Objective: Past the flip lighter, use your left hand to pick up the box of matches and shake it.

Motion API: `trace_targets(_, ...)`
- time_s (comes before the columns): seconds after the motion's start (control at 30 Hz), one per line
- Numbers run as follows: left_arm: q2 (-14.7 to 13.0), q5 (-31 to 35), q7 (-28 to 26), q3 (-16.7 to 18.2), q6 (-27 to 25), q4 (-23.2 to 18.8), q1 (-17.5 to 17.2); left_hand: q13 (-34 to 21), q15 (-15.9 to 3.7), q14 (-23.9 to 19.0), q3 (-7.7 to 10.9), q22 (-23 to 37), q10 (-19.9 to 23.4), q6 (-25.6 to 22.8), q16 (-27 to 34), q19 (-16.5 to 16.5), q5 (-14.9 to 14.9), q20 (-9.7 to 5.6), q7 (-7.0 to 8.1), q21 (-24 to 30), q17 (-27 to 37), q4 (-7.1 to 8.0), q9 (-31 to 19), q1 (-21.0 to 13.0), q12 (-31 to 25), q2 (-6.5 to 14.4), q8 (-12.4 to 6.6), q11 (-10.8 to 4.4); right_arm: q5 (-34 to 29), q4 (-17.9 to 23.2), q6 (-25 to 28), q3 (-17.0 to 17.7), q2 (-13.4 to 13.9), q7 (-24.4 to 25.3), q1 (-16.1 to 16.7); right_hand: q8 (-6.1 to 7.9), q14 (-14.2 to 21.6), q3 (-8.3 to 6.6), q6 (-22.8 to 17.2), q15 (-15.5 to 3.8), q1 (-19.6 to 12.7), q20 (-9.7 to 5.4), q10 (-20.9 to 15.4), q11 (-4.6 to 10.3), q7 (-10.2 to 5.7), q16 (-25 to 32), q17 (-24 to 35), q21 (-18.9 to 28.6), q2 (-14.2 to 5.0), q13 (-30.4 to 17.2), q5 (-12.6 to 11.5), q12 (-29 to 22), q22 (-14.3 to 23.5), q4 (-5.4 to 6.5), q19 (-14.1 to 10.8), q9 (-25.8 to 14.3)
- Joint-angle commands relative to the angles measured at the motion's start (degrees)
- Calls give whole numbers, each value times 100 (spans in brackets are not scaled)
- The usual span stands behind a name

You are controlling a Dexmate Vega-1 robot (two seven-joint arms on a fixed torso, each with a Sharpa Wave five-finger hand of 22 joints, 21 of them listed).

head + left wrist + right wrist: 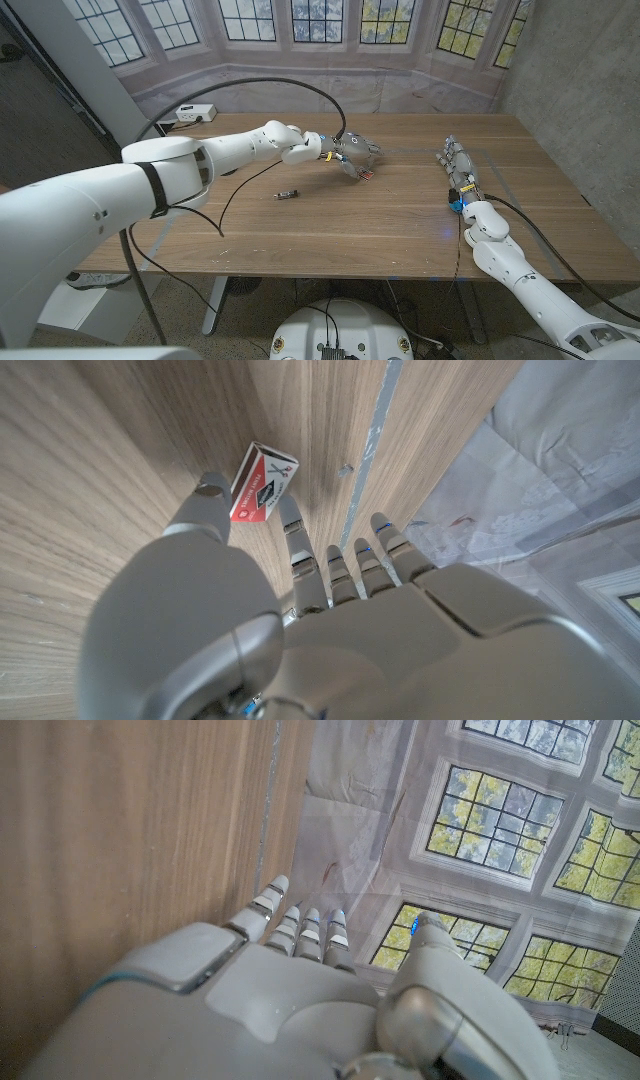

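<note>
The box of matches (263, 483), red and white, lies on the wooden table (380, 225) just under my left hand's fingertips (291, 512). My left hand (353, 151) hovers over the table's middle with fingers spread and pointing mostly sideways; thumb and a finger sit at either side of the box, and contact cannot be told. In the head view the box of matches (366, 177) peeks out below that hand. The flip lighter (287, 193), small and dark, lies nearer me and to the left. My right hand (457, 165) hovers at the table's right with straight fingers, holding nothing.
A white power box (193, 113) sits at the table's back left corner. A black cable (262, 84) arcs over the table to my left wrist, and another loops on the wood (218, 212). A tape line (497, 167) runs by the right hand.
</note>
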State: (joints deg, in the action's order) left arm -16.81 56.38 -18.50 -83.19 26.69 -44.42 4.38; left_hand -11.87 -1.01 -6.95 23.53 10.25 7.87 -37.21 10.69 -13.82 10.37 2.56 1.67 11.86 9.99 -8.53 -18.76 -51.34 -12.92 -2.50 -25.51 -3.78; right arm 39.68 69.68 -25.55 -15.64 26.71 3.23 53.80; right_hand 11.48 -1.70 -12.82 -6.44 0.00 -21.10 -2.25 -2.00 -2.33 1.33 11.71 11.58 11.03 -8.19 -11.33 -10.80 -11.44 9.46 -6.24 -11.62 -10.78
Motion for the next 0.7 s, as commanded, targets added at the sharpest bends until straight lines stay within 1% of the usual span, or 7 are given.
trace_targets(0.03, 77, 153, -50, 70, 27, 94, -27, -11, 20, -6, -20, 23, 2, 24, 6, -7, -12, 12, -14, -2, 24, 6, -28, -26, 19, 28, -26, -5, -16, 191, 91, 14, 98, 48, 75, -18, 7, 2, -40, 6, -2, -173, -47, 2, 3, 30, 20, -6, -12, -17, 21, -17, 26, -26, -51, -16)
trace_targets(0.3, 144, 162, -104, 34, 46, 192, -17, -13, 22, 0, -26, 23, 5, 38, 3, -6, -11, 14, -3, -3, 24, 2, -25, -35, 23, 34, -24, -5, -62, 397, 248, 15, 226, 95, 78, -18, 5, -1, -41, -3, -2, -173, -47, 2, -1, 30, 20, -6, -13, -17, 22, -16, 26, -28, -50, -16)
trace_targets(0.7, 203, 147, -194, -26, 61, 338, -10, -16, 11, -5, -34, 23, 12, 41, 3, -7, -9, 7, -2, -3, 22, -10, -20, -61, 29, 39, -32, -10, -128, 424, 378, -58, 254, 60, -75, -20, 5, -1, -39, 4, 1, -169, -44, 8, 6, 30, 21, -7, -10, -18, 23, -15, 26, -30, -49, -16)
